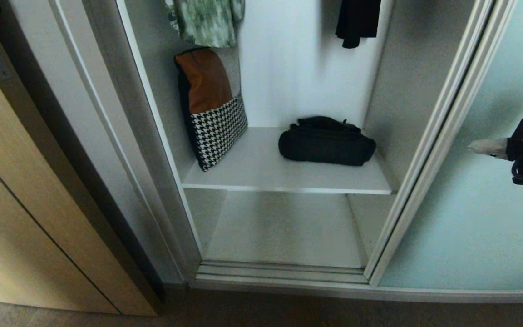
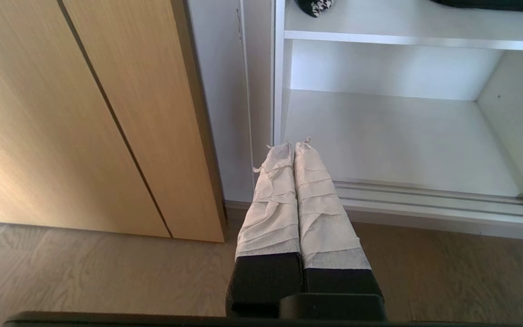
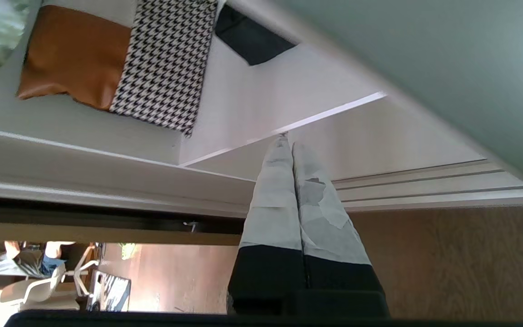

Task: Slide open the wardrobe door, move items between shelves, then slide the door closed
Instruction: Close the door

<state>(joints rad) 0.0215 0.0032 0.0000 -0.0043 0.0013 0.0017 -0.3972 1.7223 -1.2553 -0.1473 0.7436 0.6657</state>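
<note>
Door [image 1: 484, 190] slid aside, so bag [image 1: 326, 141] sits exposed on upper shelf [image 1: 261, 175]. Right gripper [image 1: 472, 146] clenched, empty, off to bag's right, probably approaching. Left gripper [image 2: 294, 144] clenched, parked low.

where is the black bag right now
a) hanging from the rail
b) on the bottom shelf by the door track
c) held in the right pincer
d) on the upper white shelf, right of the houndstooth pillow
d: the black bag lies on the upper shelf, apart from and to the right of the pillow leaning on the left wall; the bottom shelf is bare and the right pincer is shut on nothing, in front of the glass door.
</note>
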